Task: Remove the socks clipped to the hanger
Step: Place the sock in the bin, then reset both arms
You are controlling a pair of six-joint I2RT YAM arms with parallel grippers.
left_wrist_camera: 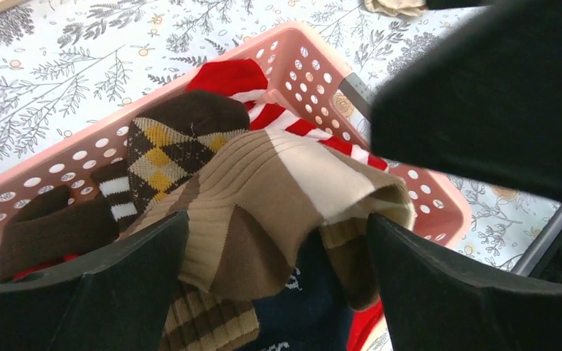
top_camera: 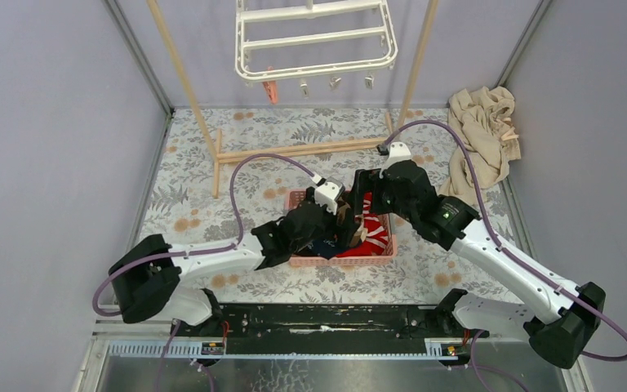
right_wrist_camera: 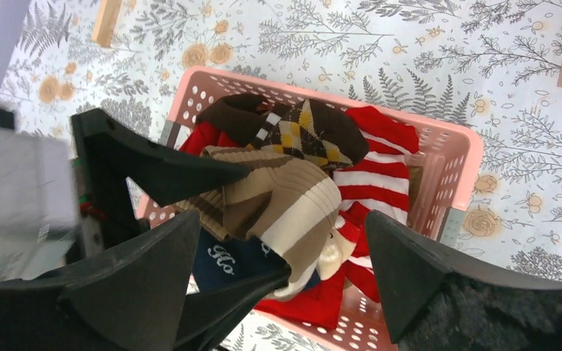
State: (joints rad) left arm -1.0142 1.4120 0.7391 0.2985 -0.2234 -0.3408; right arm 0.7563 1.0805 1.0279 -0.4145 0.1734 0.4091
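- Surface (top_camera: 212, 163) printed with leaves and flowers lies under everything; both arms reach in from the near edge and meet over its middle.
- On the left side, the left fingers (left_wrist_camera: 117, 292) stand spread apart just above the pink basket (left_wrist_camera: 44, 175). A tan sock (left_wrist_camera: 263, 197) with brown diamonds and a cream cuff lies loosely between them, not pinched.
- Far back and at the centre, the hanger (top_camera: 318, 37) hangs up high between the slanted poles of the wooden frame (top_camera: 294, 149). It is well apart from the basket, and small clips dangle from its near edge.
- At the centre, the basket sits on the surface. It holds a dark brown argyle sock (left_wrist_camera: 175, 139) with yellow diamonds, a red-and-white striped sock (right_wrist_camera: 380, 175) along the right wall, and a navy sock (right_wrist_camera: 227, 256) under the tan one.
- To the right of the basket's middle, the right fingers (right_wrist_camera: 424, 270) hover over the pile, spread wide with nothing between them.
- At the far right, a crumpled beige cloth (top_camera: 482, 131) lies against the wall.
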